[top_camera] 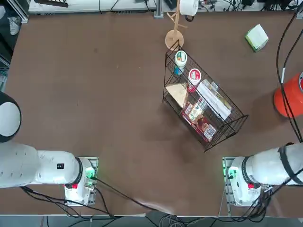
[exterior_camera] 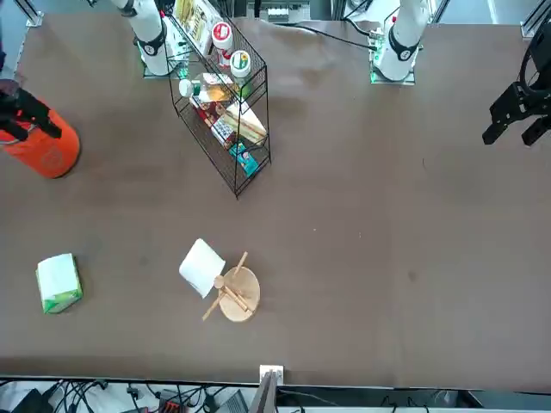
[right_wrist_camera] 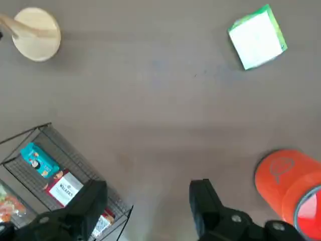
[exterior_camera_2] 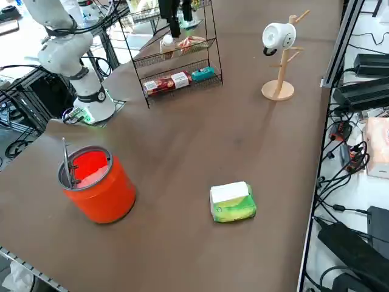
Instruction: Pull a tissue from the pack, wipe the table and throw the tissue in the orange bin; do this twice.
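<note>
From over here the right gripper spreads wide, empty above the table; only the side view opens up the orange bin's reddish inside and metal handle.

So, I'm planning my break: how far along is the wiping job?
Done: nothing I can confirm; I can't make out a used tissue in the orange bin. In hand: nothing, the right end effector hovers open above the table. Left: probably both rounds of pulling from the pack, wiping and binning.
</note>
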You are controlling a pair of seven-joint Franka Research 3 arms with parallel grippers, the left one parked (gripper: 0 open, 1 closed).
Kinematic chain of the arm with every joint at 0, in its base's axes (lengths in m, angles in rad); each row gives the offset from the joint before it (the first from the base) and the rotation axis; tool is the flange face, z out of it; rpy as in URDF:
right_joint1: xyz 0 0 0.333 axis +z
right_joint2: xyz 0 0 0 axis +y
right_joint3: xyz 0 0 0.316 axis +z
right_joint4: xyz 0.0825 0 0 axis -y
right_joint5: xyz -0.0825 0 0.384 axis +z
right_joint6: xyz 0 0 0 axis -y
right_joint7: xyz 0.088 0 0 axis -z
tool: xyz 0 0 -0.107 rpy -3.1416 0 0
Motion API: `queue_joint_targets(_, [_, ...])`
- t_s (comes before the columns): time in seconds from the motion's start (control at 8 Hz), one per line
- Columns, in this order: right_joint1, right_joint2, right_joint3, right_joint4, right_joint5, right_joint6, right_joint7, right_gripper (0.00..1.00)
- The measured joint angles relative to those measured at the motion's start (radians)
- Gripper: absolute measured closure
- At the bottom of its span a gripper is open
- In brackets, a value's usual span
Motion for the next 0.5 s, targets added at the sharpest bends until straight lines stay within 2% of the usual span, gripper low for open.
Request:
queue_joint_targets(0.12, [-0.017, -0.041, 0.038, -0.042, -0.010, 0.001, 0.011, 0.00])
queue_joint_targets(0.5, [-0.030, -0.081, 0.049, -0.068, -0.010, 0.003, 0.009, 0.00])
